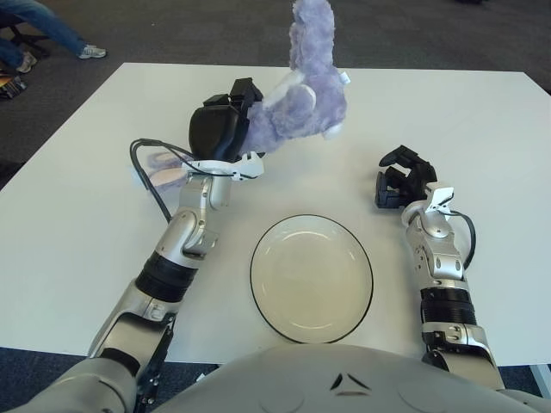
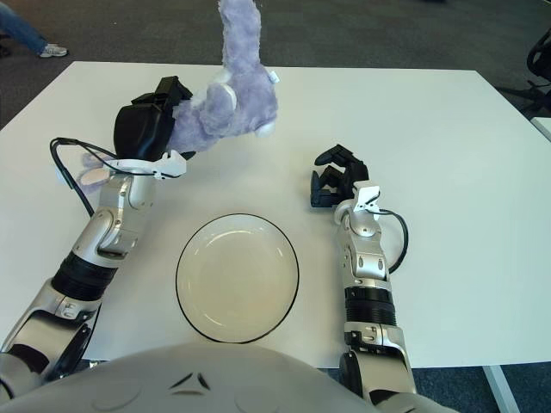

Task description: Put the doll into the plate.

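Note:
A fluffy purple doll (image 1: 306,95) hangs in the air above the white table (image 1: 77,172), its long ears hanging to the left behind my left hand. My left hand (image 1: 225,129) is shut on the doll's left side and holds it lifted, behind and to the left of the plate. The white plate (image 1: 312,277) with a dark rim lies on the table near the front edge, with nothing in it. My right hand (image 1: 398,182) shows to the right of the plate, fingers curled and holding nothing.
The doll's pink and white ears show behind my left forearm. A person's legs and shoes (image 1: 52,30) show on the floor at the far left, beyond the table's corner.

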Robot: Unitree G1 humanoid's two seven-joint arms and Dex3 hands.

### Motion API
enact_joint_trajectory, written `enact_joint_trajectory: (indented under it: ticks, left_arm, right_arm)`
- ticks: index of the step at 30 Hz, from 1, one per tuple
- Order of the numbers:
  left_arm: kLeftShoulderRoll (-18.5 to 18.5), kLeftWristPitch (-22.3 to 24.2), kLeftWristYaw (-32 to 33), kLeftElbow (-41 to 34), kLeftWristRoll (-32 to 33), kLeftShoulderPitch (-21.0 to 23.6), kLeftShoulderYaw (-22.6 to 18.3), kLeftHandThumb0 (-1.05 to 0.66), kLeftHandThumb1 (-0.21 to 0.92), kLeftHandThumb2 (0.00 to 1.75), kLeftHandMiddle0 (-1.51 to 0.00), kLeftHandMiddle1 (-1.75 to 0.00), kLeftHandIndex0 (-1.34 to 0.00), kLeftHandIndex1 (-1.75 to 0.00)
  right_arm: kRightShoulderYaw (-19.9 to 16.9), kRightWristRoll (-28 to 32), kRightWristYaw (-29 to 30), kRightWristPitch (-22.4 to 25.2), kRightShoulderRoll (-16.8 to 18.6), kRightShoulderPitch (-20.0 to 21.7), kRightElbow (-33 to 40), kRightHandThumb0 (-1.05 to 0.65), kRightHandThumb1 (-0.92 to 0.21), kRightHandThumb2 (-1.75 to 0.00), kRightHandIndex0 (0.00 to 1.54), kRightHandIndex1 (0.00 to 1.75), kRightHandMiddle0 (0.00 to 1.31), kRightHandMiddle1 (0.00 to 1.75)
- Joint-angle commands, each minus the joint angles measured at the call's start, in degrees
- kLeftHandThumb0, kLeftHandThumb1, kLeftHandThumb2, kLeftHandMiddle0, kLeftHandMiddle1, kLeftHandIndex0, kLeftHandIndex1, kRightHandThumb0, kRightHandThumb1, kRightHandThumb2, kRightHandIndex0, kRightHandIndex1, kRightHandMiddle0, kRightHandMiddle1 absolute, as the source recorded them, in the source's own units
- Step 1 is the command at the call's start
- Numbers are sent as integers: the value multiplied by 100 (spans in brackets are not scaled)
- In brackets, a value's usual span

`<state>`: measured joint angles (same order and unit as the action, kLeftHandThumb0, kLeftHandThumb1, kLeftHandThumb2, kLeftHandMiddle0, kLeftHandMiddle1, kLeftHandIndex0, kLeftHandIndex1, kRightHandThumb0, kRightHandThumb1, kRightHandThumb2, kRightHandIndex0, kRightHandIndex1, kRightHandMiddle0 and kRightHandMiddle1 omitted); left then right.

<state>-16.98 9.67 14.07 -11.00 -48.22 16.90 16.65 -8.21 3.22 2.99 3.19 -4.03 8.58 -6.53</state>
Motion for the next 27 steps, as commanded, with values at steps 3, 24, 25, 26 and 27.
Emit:
enact_joint_trajectory:
  ticks: [3,24,25,26,27]
  left_arm:
    - [-51,-308,-5,-436,199,-311,-280,0,-5,166,-96,-152,-68,-175]
    - [-257,-1778,-223,-2279,530,-2418,-765,0,-5,169,-92,-162,-67,-175]
    - [-325,-1943,-270,-2323,624,-2540,-810,0,-5,169,-92,-162,-67,-175]
    - [-364,-2063,-307,-2350,689,-2623,-846,0,-5,170,-92,-163,-67,-175]
    - [-414,-2177,-386,-2404,795,-2738,-881,0,-5,170,-92,-164,-67,-175]
  right_arm:
    - [28,-74,33,177,-23,-44,-153,-2,4,-163,89,175,78,148]
    - [39,-36,-52,66,-56,3,-266,-2,6,-166,90,175,79,149]
    - [38,-36,-51,65,-55,10,-274,-2,6,-166,90,175,79,149]
    - [38,-36,-50,65,-55,15,-280,-2,6,-166,90,175,79,149]
    - [34,-32,-48,66,-53,17,-283,-2,6,-166,90,175,79,149]
